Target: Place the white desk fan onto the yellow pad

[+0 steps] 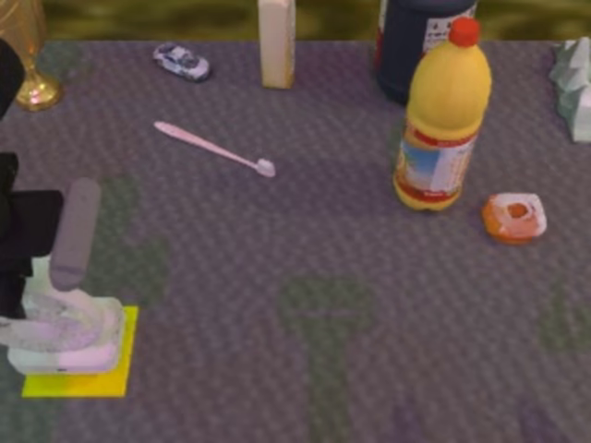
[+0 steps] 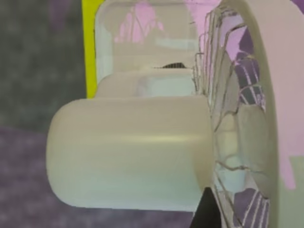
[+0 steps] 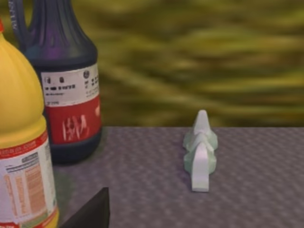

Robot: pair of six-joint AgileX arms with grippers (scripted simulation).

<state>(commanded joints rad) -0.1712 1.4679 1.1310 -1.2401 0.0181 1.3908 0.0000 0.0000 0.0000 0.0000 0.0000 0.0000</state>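
The fan [image 1: 65, 328] stands on the yellow pad [image 1: 115, 374], directly below the left hand [image 1: 37, 277]; placement appears done, with release and withdrawal remaining. Whether the left hand grips it cannot be determined. The right hand is out of view. The tabletop [image 1: 305, 277] is mottled purple-grey, against an olive backdrop.

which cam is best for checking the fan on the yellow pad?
Top view: it shows the white desk fan sitting on the yellow pad at the table's left, pad edges visible at right and front. The left wrist view is filled by the fan's housing, with only a pad sliver. The right wrist view shows neither.
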